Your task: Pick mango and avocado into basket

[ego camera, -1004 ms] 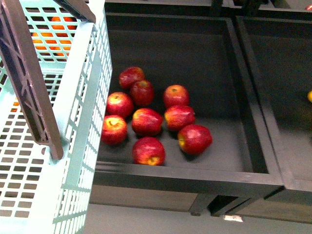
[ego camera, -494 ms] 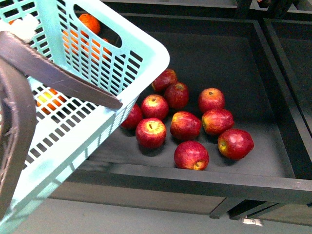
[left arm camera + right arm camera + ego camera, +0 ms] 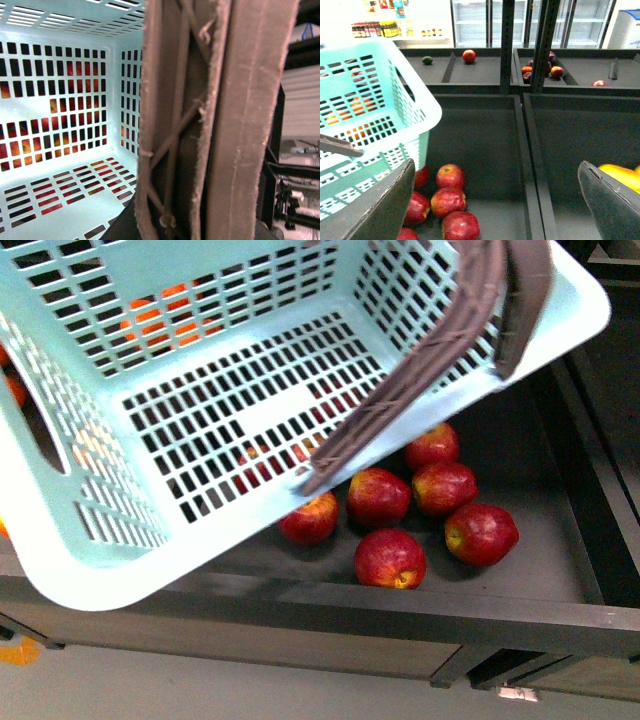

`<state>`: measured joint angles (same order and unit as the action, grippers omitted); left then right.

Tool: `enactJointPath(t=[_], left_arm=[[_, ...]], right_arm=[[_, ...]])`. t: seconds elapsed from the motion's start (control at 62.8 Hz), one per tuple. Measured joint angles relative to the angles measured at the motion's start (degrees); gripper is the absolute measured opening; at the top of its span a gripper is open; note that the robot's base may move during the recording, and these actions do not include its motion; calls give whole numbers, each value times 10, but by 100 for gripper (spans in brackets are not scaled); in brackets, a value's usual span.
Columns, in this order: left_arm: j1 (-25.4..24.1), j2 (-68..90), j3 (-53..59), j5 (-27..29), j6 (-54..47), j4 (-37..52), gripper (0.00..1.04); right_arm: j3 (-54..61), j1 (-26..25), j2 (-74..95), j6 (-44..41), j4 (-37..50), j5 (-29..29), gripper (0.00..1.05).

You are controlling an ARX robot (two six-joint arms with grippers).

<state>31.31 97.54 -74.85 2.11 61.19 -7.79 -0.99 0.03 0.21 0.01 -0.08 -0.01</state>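
Basket [image 3: 90,575] tilts above red apples [image 3: 390,558] lying in dark bin [image 3: 530,575].

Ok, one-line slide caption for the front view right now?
Empty teal basket, brown handle swung across, hangs tilted over a dark bin of red apples.

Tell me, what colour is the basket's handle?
Brown; the handle shows best in the front view.
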Motion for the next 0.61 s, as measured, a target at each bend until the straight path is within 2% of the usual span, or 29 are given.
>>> enactJointPath(t=[0.175,0.35,0.605], left_arm=[[44,26,-41,-31,-16,-25,15],[73,25,-42,-37,-25,-27,15],[88,22,-42,-38,-34,-35,15]], right_arm=[[0,0,0,0,0,0,96],[0,0,0,0,0,0,96],[0,0,0,0,0,0,96]])
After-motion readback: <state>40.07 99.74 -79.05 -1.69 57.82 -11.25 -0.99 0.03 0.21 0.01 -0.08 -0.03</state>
